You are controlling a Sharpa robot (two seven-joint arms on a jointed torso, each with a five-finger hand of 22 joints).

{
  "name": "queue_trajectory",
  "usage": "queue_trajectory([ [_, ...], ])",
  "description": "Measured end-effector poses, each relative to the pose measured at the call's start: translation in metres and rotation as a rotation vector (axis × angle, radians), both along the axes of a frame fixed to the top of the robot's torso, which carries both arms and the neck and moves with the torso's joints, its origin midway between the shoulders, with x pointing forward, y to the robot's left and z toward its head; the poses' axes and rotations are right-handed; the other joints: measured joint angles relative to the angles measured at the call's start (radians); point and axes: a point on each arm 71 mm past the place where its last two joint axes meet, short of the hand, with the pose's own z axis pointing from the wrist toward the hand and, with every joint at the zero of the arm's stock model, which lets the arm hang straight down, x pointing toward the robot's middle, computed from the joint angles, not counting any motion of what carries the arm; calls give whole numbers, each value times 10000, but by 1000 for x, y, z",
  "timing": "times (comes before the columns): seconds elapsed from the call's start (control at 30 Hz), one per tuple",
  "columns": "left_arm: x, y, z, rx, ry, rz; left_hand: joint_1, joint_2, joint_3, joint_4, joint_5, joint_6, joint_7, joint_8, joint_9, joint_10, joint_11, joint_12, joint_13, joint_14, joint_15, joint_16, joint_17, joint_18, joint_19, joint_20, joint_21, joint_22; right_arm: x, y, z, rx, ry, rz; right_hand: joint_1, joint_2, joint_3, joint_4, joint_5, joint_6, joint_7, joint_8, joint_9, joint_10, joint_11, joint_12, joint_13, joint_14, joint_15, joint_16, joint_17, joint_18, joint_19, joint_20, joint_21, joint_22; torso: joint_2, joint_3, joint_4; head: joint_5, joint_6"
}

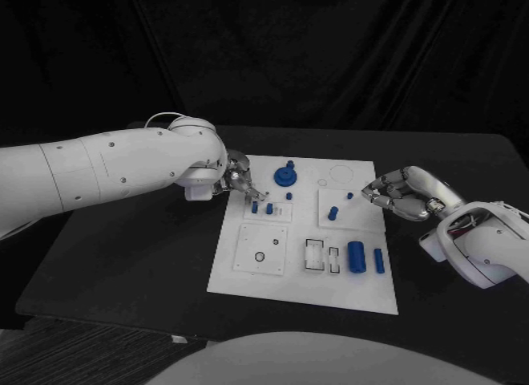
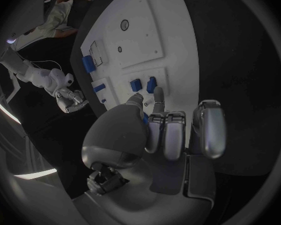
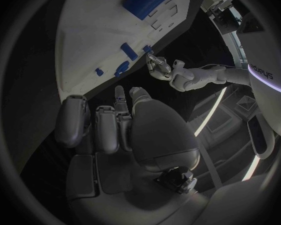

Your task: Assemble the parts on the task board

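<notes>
- The task board [image 1: 251, 277], a white plate, lies in the middle of the black desk [image 1: 126, 265].
- Blue parts sit on it: a round knobbed piece [image 1: 287, 173] near the far edge, two small pegs [image 1: 262, 208] just below it, two pegs [image 1: 333, 213] to the right, and a large cylinder [image 1: 356, 257] with a slimmer one [image 1: 379, 260] beside it near the front right.
- The left robot hand [image 1: 238, 180] hovers over the board's far left corner, fingers curled toward the two pegs; whether it pinches anything I cannot tell.
- The right robot hand [image 1: 397, 193] hangs at the board's right edge, fingers curled in; nothing sits between thumb and finger [image 3: 120, 99].
</notes>
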Motion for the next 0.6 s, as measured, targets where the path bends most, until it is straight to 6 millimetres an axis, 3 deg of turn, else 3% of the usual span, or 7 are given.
queue_trajectory([
  [0.23,1,-1,0,109,-39,-61,0,0,0,0,0,50,-52,0,-2,0,0,0,0,0,0,0,0,0,0,0,-1,0,1,0,0,-11,6,-3,26,-23,1,-1,230,0,0,0,6,13,-16,0,1,0,0,-1,0,0,0,0,-1,0,3,1,1,35,0],
  [0.3,2,-1,0,134,-39,-79,0,0,0,0,0,58,-48,0,-2,0,0,0,0,0,0,0,0,1,0,0,-1,0,1,0,0,-16,15,-6,141,-122,132,-132,233,0,0,0,14,14,-16,0,0,0,0,-1,0,1,0,0,-2,0,3,1,4,35,0],
  [0.33,2,-1,0,146,-34,-89,0,0,0,0,0,63,-44,0,-2,0,0,0,0,0,0,0,0,1,0,0,-1,0,1,0,-1,-19,20,-6,233,-76,167,-166,410,0,0,0,25,16,-14,0,8,0,0,-1,0,1,0,0,-2,0,3,1,6,35,0],
  [0.5,2,-2,-1,207,7,-145,1,0,-1,-1,9,141,-70,1,-2,0,0,0,0,0,0,0,0,1,0,0,-17,0,1,1,-1,-32,51,-2,235,-75,167,-166,427,0,0,0,40,15,-13,1,9,0,0,-2,0,0,0,0,-9,0,3,1,6,31,0],
  [0.6,2,-3,-1,242,47,-204,3,0,-1,-1,185,179,-106,1,-2,0,-1,0,0,0,0,0,0,1,0,0,-17,0,1,1,-1,-42,72,-5,236,-75,167,-166,544,0,0,0,42,13,-14,1,9,0,0,-2,0,0,0,0,-9,0,2,1,6,25,0],
])
